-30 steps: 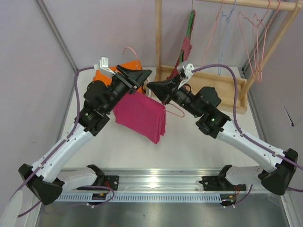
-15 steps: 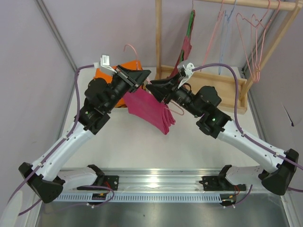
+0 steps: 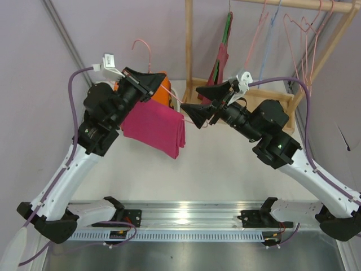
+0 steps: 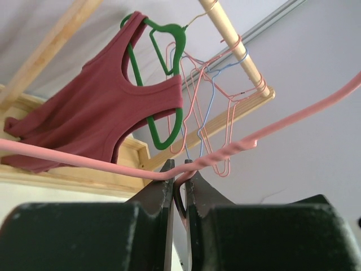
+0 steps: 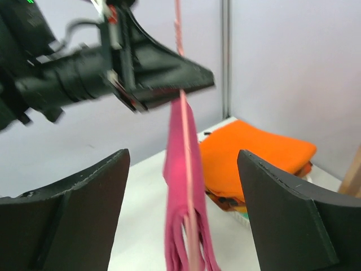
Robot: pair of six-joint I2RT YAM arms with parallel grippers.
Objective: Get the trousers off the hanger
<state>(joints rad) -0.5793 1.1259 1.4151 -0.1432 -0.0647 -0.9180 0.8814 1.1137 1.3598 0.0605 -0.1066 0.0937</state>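
Pinching the thin wire of the hanger [image 4: 84, 161], the left claw [image 4: 179, 179] has its two dark fingers pressed together on the twisted neck, seen from below in the left wrist view. In the top view this left claw [image 3: 158, 83] sits in the upper left of centre, and the hanger's [image 3: 149, 56] curved hook rises above it toward the top of the frame. The trousers [image 3: 155, 127] hang from the hanger just below the claw, a bright magenta fold drooping toward the centre of the frame, apparently lifted off the desk [image 3: 225, 164]. Just behind them, partly hidden, lies the orange folded cloth [image 3: 162, 95].

Facing it from the right of centre, the right claw [image 3: 189, 98] is spread wide, its tips just beside the right edge of the trousers and gripping nothing. The right wrist view shows its fingers [image 5: 73, 214] far apart at the lower corners, with the hanger wire [image 5: 179, 34] and the trousers [image 5: 179, 226] running down the middle between them; whether either finger touches the fabric I cannot tell. The orange cloth [image 5: 254, 152] lies at right centre there.

At the upper left of the left wrist view, a maroon garment [image 4: 96, 113] hangs on a green hanger [image 4: 169, 56] from the wooden rack [image 4: 237, 45].
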